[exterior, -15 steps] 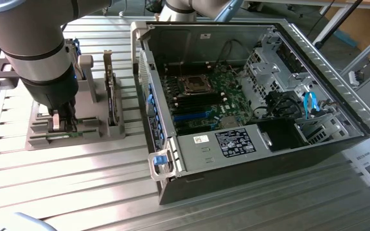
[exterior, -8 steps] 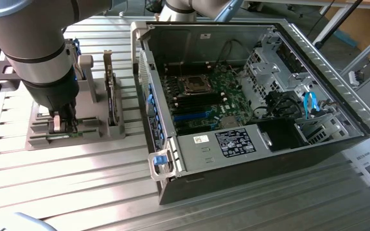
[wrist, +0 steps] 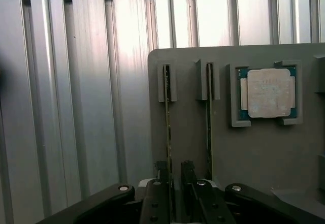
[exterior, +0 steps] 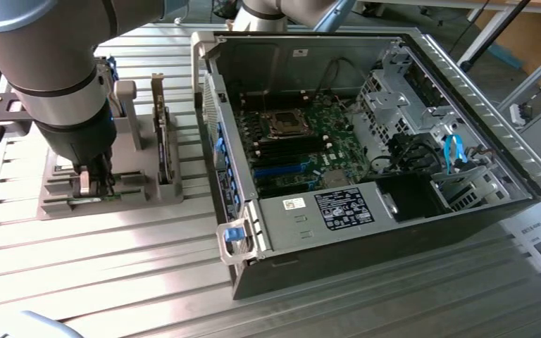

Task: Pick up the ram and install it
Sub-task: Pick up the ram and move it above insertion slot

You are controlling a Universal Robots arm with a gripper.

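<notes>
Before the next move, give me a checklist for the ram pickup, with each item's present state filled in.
1. Gripper down at the ram: ok, its fingertips sit around the middle of the stick.
2. Jaws open: ok, there is a gap between them.
3. Ram centred between the fingers: cannot tell; it lines up close to one finger.
4. Ram seated in the holder: ok, it stands on edge in its slot, not lifted.
5. Second stick out of the way: ok, it stands apart in the neighbouring slot.
6. Computer case open: ok. Memory slots free: ok.
</notes>
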